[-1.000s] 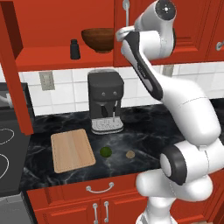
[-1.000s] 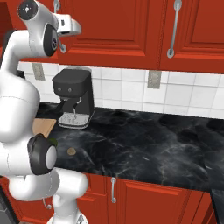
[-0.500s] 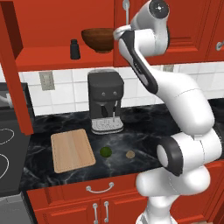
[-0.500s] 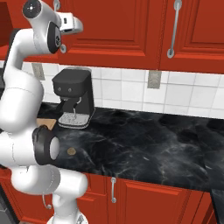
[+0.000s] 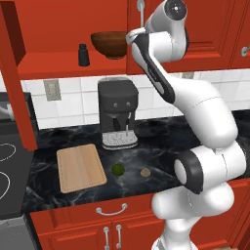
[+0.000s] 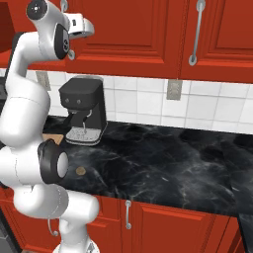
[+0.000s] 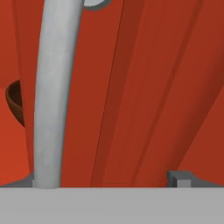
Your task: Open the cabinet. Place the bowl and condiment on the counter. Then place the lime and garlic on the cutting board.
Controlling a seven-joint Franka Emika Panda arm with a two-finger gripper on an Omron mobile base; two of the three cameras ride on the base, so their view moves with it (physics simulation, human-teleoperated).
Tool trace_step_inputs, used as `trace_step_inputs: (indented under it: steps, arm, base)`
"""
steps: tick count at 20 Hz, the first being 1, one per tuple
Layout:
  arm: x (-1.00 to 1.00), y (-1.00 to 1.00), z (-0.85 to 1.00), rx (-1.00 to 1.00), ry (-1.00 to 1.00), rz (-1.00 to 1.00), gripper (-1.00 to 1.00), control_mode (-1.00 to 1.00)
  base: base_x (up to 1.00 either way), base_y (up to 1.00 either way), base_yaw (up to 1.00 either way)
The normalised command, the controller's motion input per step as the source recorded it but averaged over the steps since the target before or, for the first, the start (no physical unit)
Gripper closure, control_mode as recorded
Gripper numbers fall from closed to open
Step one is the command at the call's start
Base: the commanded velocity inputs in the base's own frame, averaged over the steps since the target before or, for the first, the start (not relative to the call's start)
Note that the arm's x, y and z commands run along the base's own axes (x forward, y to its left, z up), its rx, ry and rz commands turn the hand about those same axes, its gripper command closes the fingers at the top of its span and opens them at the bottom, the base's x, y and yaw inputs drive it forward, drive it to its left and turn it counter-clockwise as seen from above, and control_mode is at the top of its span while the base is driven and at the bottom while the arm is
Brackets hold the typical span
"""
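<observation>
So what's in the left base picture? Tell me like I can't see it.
A white robot arm reaches up to a red cabinet whose left door is open, showing a bowl and condiment on its shelf. Below, a cutting board, lime and garlic lie on the counter.

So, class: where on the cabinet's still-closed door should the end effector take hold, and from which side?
On the long vertical handle, around mid-length, approached head-on from the front of the door. It is a slim upright bar standing off the panel, so open fingers can probably straddle it.
</observation>
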Motion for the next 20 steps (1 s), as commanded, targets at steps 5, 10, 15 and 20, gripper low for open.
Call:
trace_step_inputs:
  steps: [5, 10, 15, 20]
  arm:
    - [0.16, 0.0, -0.29, 0.02, -0.01, 0.0, -1.0, -1.0]
    - [0.27, 0.0, -0.38, 0.02, -0.04, 0.0, 1.0, -1.0]
    - [0.51, 0.0, -0.53, 0.0, -0.08, 0.0, 1.0, -1.0]
    - [0.71, 0.05, -0.61, 0.0, -0.09, 0.0, 1.0, -1.0]
  base:
    - [0.0, 0.0, 0.0]
    - [0.0, 0.0, 0.0]
    - [0.0, 0.0, 0.0]
    - [0.0, 0.0, 0.0]
